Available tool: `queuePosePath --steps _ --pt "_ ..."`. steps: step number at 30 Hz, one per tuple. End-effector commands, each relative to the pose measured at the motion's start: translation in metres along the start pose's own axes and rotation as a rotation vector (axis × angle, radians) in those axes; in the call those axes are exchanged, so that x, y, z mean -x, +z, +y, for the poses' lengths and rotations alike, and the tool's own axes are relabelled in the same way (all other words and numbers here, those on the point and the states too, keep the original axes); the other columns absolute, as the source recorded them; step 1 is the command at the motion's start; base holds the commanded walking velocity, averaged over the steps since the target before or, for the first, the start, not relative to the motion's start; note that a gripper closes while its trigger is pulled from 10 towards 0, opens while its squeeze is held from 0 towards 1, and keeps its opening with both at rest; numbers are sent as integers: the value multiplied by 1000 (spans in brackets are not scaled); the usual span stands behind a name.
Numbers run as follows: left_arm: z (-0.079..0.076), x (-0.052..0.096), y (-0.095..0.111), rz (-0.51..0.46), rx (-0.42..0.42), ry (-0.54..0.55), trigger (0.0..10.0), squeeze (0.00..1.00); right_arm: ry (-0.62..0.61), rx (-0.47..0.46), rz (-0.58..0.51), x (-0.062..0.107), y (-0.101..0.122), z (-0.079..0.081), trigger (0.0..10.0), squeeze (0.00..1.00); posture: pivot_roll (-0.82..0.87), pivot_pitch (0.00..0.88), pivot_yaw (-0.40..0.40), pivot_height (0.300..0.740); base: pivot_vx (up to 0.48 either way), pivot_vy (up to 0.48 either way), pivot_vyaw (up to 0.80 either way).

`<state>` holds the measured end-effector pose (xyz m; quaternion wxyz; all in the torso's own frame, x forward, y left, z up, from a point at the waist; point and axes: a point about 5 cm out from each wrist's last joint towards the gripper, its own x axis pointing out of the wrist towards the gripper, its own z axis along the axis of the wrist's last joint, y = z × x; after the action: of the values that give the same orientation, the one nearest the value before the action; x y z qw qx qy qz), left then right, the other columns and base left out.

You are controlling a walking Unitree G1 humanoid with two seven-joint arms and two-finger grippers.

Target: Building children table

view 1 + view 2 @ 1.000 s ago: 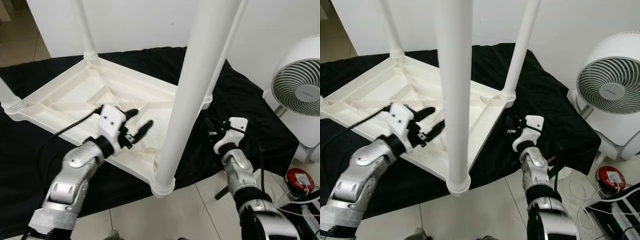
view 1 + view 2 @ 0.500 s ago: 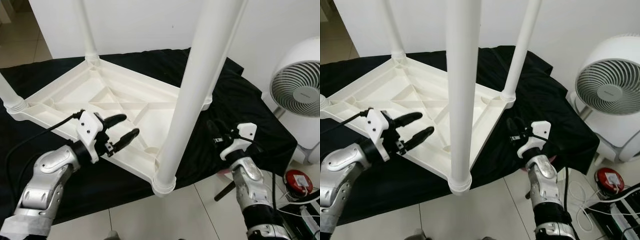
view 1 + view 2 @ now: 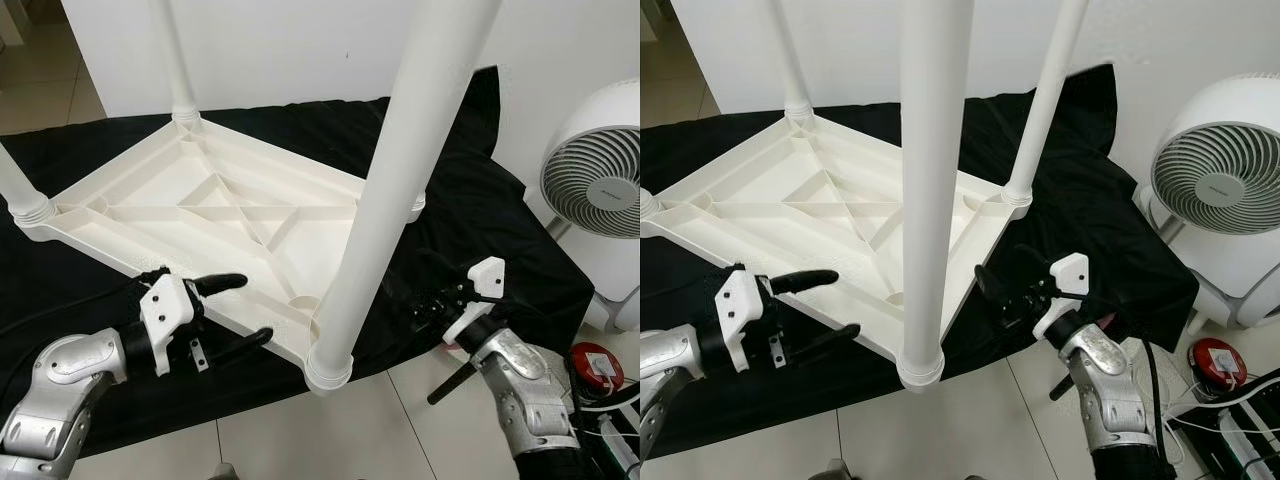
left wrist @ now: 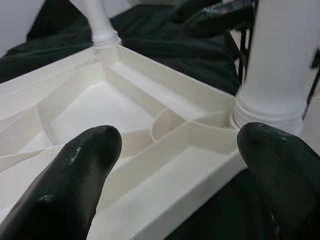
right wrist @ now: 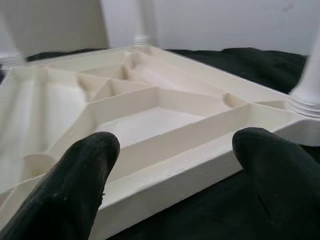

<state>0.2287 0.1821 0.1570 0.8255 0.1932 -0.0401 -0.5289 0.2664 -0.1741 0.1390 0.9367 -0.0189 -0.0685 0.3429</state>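
Note:
A white plastic children's table (image 3: 200, 200) lies upside down on a black cloth (image 3: 470, 215), with its legs standing up. The nearest leg (image 3: 390, 200) rises from the front corner. My left gripper (image 3: 250, 308) is open just in front of the table's near edge, left of that corner, and holds nothing. In the left wrist view the two fingers (image 4: 75, 175) frame the edge and the leg's socket (image 4: 265, 107). My right gripper (image 3: 998, 293) is open and empty over the cloth, right of the same corner. Its fingers (image 5: 75, 185) point at the table's side rim (image 5: 165, 165).
A white round fan (image 3: 600, 170) stands on the floor at the right. Beside it lie a red round object (image 3: 597, 360) and some cables. A white wall closes the back. Tiled floor (image 3: 300, 440) runs in front of the cloth.
My left gripper has drawn back off the table's underside to just in front of its near edge. The right gripper has risen and turned towards the front corner.

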Motion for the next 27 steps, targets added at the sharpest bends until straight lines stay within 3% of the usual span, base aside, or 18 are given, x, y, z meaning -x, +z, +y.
queuePosePath --steps 1,3,4,6,7,8,9,12,18,27 --pt "-5 1 -2 27 -28 -60 10000 1000 64 5 23 2 1 4 10000 1000 35 32 -53 740 0 0 0" --pt "-5 2 -2 34 -35 -70 10000 1000 81 11 32 2 2 5 10000 1000 35 32 -53 740 0 0 0" --pt "-5 5 -5 64 -62 -95 10000 714 163 28 64 6 4 8 10000 0 39 26 -48 740 0 0 0" --pt "-5 7 -7 85 -80 -112 10000 714 222 38 87 8 6 10 10000 0 39 26 -48 740 0 0 0" --pt "-4 9 -8 105 -97 -129 10000 388 287 43 110 10 7 13 10000 0 40 23 -46 740 0 0 0" --pt "-2 8 -11 120 -117 -139 10000 125 368 41 138 13 9 19 10000 0 45 19 -46 740 0 0 0" --pt "-2 8 -11 120 -117 -139 10000 125 368 41 138 13 9 19 10000 0 45 19 -46 740 0 0 0" --pt "5 3 -17 136 -153 -153 10000 0 539 30 194 17 10 33 10000 0 46 12 -42 740 0 0 0" --pt "18 -7 -25 157 -193 -155 10000 0 686 20 220 17 14 45 10000 0 42 5 -39 740 0 0 0" --pt "27 -20 -34 167 -221 -161 10000 0 716 30 201 8 18 51 10000 0 31 0 -29 740 0 0 0"
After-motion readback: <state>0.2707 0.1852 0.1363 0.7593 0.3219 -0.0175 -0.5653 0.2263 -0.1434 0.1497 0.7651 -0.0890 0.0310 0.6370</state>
